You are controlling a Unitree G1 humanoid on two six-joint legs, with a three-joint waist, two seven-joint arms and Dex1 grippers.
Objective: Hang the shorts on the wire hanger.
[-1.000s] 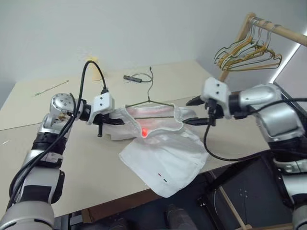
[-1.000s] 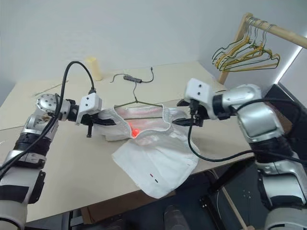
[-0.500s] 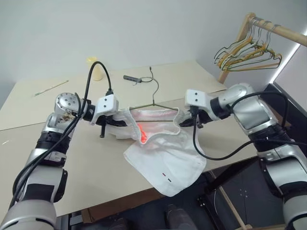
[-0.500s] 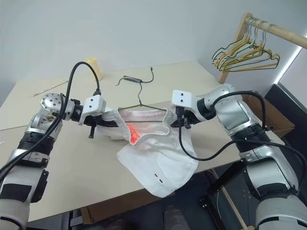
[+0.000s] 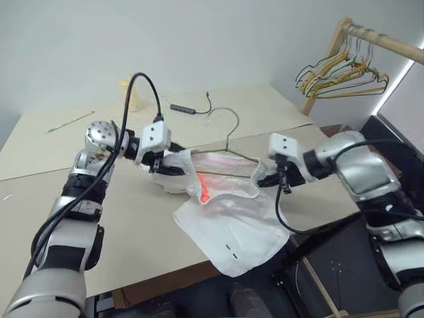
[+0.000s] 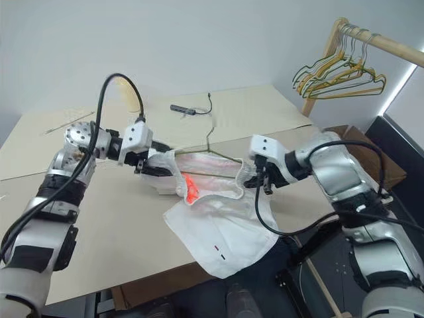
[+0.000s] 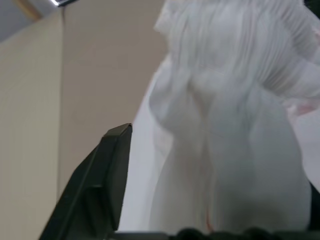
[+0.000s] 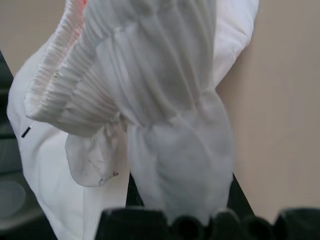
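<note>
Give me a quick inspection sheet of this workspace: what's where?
Surface: beige table, shorts draping over its near edge.
Job's things: white shorts; wire hanger inside the waistband, hook upward.
Clutter: yellowish cup, small dark device, thin stick.
Grippers: left tool at the waistband, grip unclear; right tool shut on the shorts.
Cables: black leads on both arms.
Surroundings: wooden rail with bunched hangers.

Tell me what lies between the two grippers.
Between the left gripper and right gripper, the head views show the shorts' waistband stretched over the wire hanger.
</note>
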